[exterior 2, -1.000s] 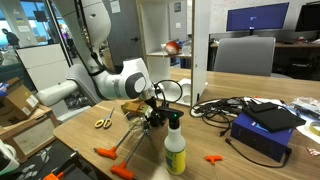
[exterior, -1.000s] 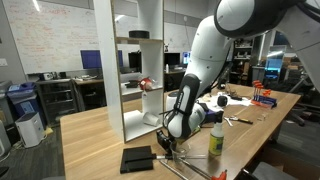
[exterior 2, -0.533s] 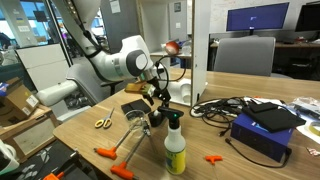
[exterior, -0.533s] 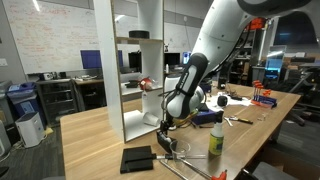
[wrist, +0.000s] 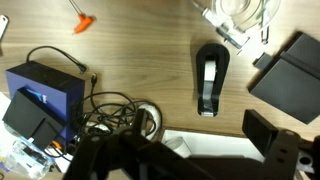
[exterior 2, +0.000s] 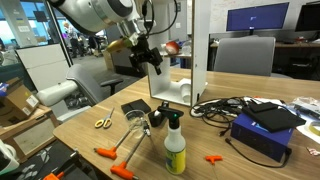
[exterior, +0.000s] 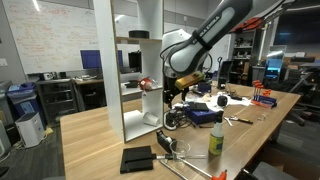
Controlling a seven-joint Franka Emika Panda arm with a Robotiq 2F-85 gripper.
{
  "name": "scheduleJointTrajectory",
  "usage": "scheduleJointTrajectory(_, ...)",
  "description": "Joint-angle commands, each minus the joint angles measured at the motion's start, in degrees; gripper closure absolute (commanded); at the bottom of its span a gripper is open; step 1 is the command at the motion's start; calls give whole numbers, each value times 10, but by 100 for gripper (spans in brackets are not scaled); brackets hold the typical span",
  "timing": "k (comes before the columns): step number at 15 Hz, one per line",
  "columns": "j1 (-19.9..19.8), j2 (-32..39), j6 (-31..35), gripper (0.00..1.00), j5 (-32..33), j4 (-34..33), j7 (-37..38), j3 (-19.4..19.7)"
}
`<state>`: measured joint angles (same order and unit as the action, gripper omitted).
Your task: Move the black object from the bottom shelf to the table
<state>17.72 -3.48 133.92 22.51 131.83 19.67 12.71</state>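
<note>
The black object (wrist: pixel 211 78), a small dark lump with a grey stripe, lies on the light wood table (wrist: pixel 140 50). It also shows in both exterior views (exterior: pixel 166 143) (exterior 2: pixel 157 118), between the flat black pad and the bottle. My gripper (wrist: pixel 190 152) is open and empty, high above the table beside the white shelf unit (exterior: pixel 135 60) in both exterior views (exterior: pixel 170 86) (exterior 2: pixel 150 55). The bottom shelf (exterior: pixel 140 128) shows no black object.
A flat black pad (exterior 2: pixel 137 106), a black-capped bottle (exterior 2: pixel 175 145), a metal whisk-like tool (exterior 2: pixel 130 135), scissors (exterior 2: pixel 103 123) and orange bits (exterior 2: pixel 105 152) lie near the black object. A cable bundle (exterior 2: pixel 225 105) and a blue box (exterior 2: pixel 265 125) lie beside the shelf.
My gripper was low at the table with the black object. It has let go and risen well above the table, next to the shelf. The black object stays on the table.
</note>
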Motion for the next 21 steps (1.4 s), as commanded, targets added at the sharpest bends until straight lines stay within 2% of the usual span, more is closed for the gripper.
scheduleJointTrajectory(1,-55,-130,-114,0,-34,31,-10,-99)
scheduleJointTrajectory(3,-65,-193,-161,0,-69,44,-19,-139)
scheduleJointTrajectory(5,-66,-262,-174,0,-102,71,-16,-171)
scheduleJointTrajectory(10,-59,-417,-208,0,-182,128,-16,-216)
scheduleJointTrajectory(12,-64,-454,-229,0,-200,132,-20,-222)
scheduleJointTrajectory(14,-64,-472,-260,0,-230,125,-32,-209)
scheduleJointTrajectory(21,-89,-484,-343,0,-283,109,-70,-178)
